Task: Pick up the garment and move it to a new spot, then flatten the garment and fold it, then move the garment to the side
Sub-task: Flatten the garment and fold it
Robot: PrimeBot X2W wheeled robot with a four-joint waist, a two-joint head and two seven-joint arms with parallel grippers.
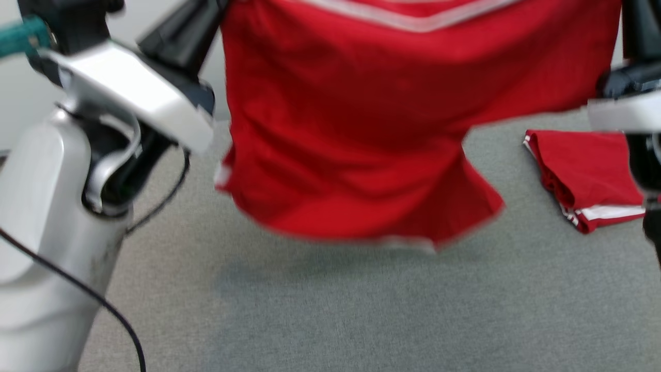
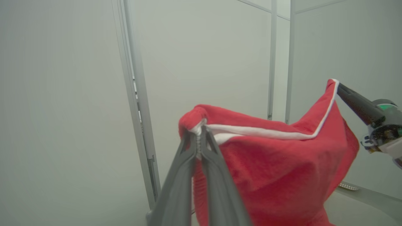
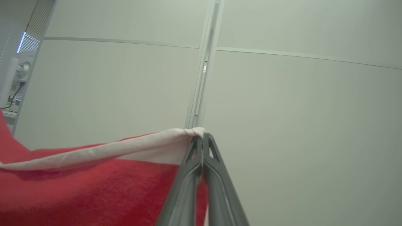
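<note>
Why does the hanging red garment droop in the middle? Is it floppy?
Probably floppy: the garment sags and ripples between the left gripper and right gripper. Likely light too, since two small corner pinches hold it up.

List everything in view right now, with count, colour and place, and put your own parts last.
hanging fabric garment with white trim: one, red, held up in the air above the surface, stretched between both grippers
folded fabric garment with white stripes: one, red, lying on the surface at the robot's right
cloth-like work surface: one, grey, below the hanging piece
wall panels: several, pale grey, behind the work area
thin cable: one, black, crossing the left forearm
left gripper: one, dark grey, shut on a trimmed corner of the hanging piece
right gripper: one, dark grey, shut on the opposite trimmed corner
left forearm: one, pale silver, lower left of the head view
</note>
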